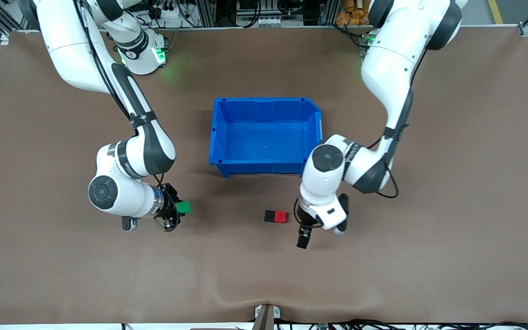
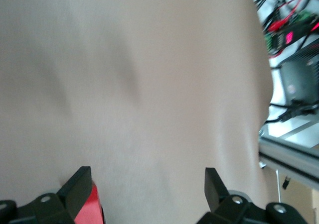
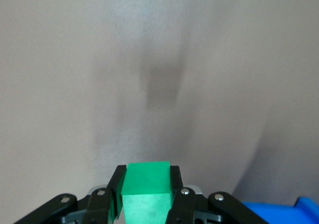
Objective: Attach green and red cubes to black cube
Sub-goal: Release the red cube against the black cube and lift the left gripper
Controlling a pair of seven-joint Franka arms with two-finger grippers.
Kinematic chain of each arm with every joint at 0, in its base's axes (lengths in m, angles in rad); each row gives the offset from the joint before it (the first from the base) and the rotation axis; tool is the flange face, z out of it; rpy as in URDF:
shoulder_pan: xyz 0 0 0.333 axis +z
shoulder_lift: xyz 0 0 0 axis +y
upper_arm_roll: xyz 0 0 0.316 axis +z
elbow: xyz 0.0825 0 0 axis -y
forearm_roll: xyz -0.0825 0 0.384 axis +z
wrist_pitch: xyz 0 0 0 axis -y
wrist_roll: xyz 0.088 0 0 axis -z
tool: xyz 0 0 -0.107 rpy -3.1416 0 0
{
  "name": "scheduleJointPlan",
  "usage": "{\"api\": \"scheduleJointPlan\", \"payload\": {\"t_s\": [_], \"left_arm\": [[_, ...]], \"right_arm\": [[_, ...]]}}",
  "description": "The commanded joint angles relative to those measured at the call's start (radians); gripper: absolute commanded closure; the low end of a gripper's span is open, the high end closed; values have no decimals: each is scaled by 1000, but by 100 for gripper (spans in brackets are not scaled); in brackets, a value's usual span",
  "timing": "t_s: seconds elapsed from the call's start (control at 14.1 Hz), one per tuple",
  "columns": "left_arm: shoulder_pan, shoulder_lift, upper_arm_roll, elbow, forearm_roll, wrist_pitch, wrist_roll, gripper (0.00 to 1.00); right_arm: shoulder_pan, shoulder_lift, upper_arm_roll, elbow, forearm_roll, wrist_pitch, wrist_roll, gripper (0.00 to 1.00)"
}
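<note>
The green cube (image 3: 147, 184) is clamped between the right gripper's (image 1: 177, 210) jaws, up off the worktop (image 1: 429, 252). The left gripper's (image 1: 304, 238) jaws are spread wide and empty, with the red cube (image 1: 281, 216), stuck to the black cube (image 1: 270, 216), just beside one jaw.

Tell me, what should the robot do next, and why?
Probably carry the green cube, gripped in the right claw, over to the black cube's free side. The red cube already sits against the black one, and the left claw is open beside them.
</note>
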Motion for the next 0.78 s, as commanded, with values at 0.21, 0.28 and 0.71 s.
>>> {"api": "scheduleJointPlan", "payload": {"t_s": [0.21,0.28,0.71], "left_arm": [[139,-236,-19,-180,14,-77,285,0],[165,-283,-29,-229,6,-76,345,0],[529,-527,-319,-503,-21,-74,615,0]], "right_arm": [[54,91,-7,100,31,104,204,100],[67,108,-7,108,31,133,236,100],[153,217,-7,209,37,201,443,100]]}}
